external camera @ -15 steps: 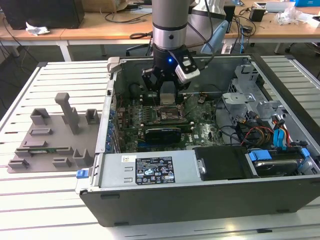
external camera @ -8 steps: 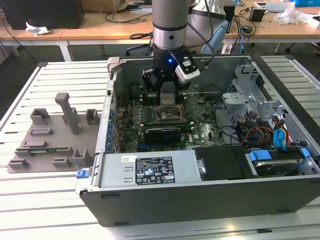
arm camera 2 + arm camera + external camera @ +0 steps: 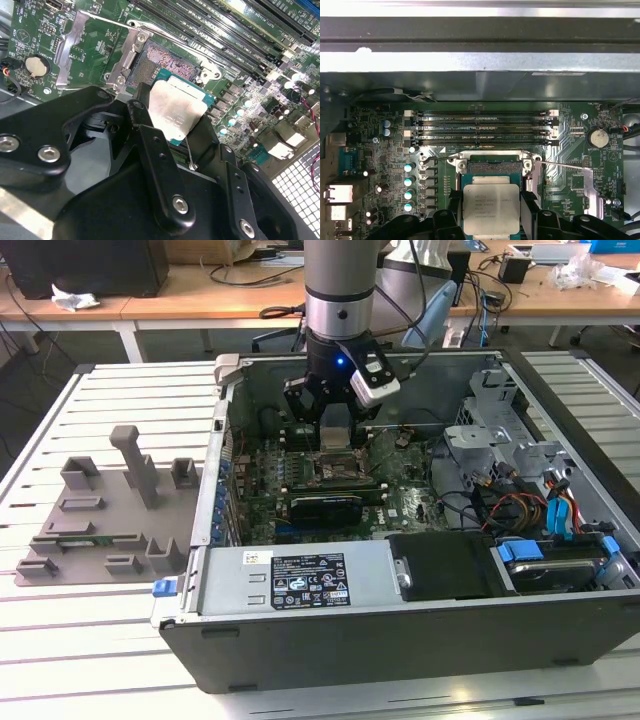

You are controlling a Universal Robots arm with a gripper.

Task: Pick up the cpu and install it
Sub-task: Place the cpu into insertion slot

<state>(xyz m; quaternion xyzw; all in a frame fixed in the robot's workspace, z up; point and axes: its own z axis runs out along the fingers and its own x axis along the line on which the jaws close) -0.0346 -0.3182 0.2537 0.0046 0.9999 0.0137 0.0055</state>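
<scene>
End effector (image 3: 492,207) clamped on cpu (image 3: 177,110), flat w/ metal top up, over socket (image 3: 165,62).

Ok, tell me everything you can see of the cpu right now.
The cpu is a small flat square chip: a dull silver-grey metal lid with faint print, on a green board that shows as a thin rim. The gripper is shut on it, with a black finger against each of two opposite edges. It is held lid up above the motherboard, at the edge of the open socket, whose pins lie bare. It is not seated.
</scene>
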